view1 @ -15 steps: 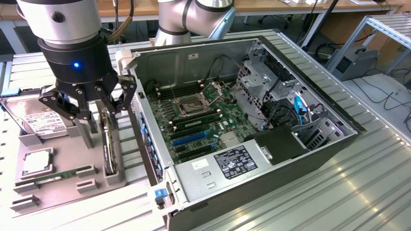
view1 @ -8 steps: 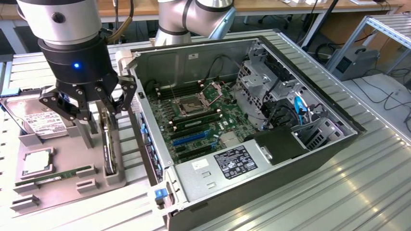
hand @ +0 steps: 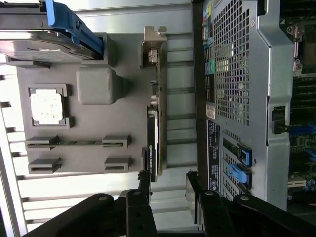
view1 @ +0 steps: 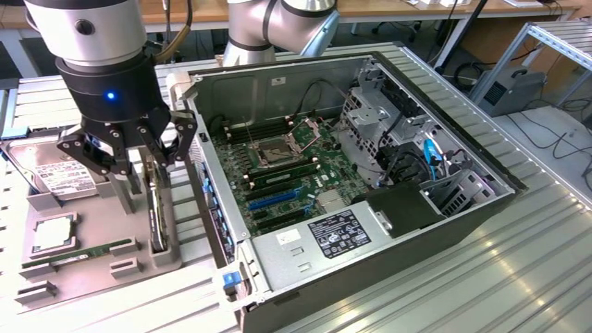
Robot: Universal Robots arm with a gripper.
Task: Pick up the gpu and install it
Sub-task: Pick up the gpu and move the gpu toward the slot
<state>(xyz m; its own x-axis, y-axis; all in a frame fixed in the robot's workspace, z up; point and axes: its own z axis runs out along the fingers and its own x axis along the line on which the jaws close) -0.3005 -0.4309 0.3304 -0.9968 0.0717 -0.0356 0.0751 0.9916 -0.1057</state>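
**Exterior view.** The gripper (view1: pixel 132 161) hangs over the grey parts tray (view1: pixel 88 277) at the exterior view's left. Its jaws are partly open and hold nothing. The gpu (view1: pixel 159 215) stands on its long edge in a slot of that tray, on the side nearest the computer case (view1: pixel 389 270) and below the fingers. Whether a finger touches the card cannot be told from this angle. The same tray carries a hard drive (view1: pixel 55 177), a processor chip (view1: pixel 54 232) and a memory stick (view1: pixel 79 254). The case lies open on its side, exposing the motherboard (view1: pixel 287 180) and its blue expansion slot (view1: pixel 268 200).

**Wrist view.** Looking down along the tool, the fingertips (hand: pixel 144 183) stand apart, with bare table between them. The gpu (hand: pixel 154 118) appears edge-on as a thin strip, with its silvery metal bracket (hand: pixel 154 44) at the end away from the gripper. The card's near end lies just beside one fingertip, not midway between the two. This angle also shows the blue carrier (hand: pixel 69 22) on the hard drive, the case's perforated rear panel (hand: pixel 237 74) and two blue latches (hand: pixel 237 173).
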